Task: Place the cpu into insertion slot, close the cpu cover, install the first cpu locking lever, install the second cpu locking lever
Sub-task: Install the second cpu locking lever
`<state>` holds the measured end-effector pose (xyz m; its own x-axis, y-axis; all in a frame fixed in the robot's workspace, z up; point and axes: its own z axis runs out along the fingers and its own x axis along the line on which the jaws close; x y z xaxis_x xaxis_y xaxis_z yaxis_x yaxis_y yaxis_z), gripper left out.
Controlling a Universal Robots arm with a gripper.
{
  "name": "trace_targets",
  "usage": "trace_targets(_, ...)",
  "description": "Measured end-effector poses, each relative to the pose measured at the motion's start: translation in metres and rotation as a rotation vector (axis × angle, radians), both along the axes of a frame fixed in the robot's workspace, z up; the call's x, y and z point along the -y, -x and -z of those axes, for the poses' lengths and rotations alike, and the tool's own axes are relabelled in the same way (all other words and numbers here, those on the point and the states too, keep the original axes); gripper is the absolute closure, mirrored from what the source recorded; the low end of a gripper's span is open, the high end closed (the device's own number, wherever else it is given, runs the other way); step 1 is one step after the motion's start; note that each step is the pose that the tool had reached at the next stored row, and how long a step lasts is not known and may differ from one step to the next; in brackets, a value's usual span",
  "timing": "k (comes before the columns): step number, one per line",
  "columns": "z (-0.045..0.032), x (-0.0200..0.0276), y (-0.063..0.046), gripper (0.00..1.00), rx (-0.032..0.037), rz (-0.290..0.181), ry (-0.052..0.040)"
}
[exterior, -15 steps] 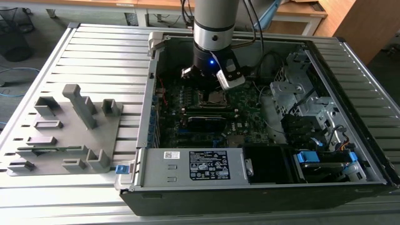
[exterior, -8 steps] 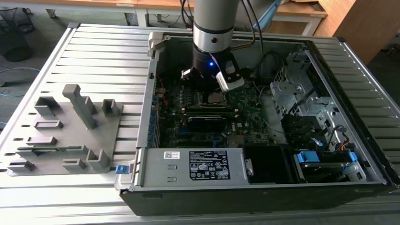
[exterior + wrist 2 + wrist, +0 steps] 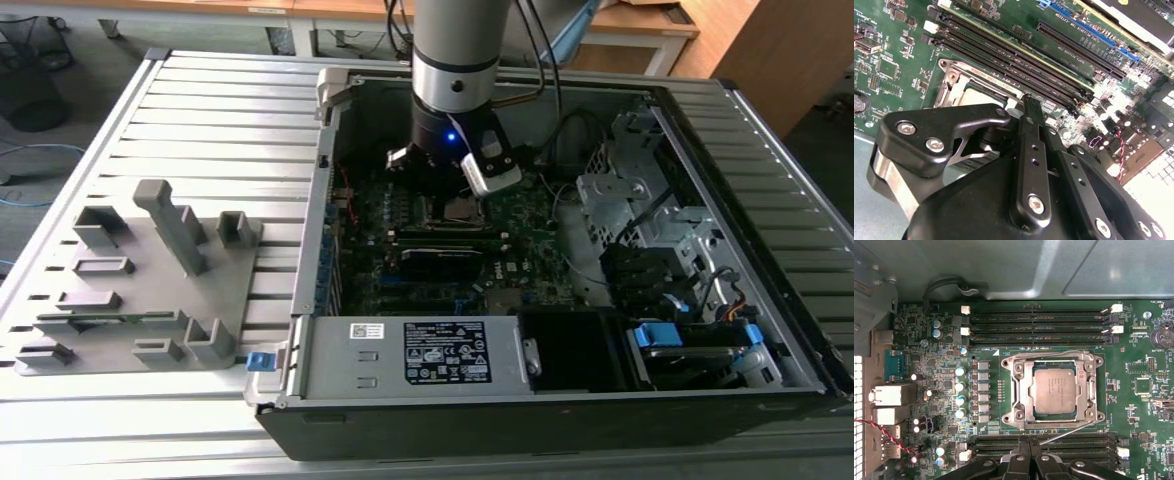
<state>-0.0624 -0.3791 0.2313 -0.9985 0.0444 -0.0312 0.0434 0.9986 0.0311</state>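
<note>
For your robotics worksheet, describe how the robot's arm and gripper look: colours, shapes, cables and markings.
The arm is a silver-grey cylinder ending in a black wrist section with a small blue light. Dark cables run behind it. The gripper is matte black, with flat linkage bars fastened by silver hex-socket bolts and dotted with small holes.

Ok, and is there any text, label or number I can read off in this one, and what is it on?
Black label on the metal box, exterior view: printed lines and symbols, too small to read.
Cpu, first wrist view: faint lines of print on its face, too small to read.
Circuit board, first wrist view: tiny white lettering, too blurred to read.
Nothing can be quoted with confidence.
</note>
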Motion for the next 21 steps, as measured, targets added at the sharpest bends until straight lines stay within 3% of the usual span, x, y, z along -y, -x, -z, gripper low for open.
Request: trace_targets(21,0.0063,0.0001,0.0001,0.89,-0.0002,0.0,0.0003)
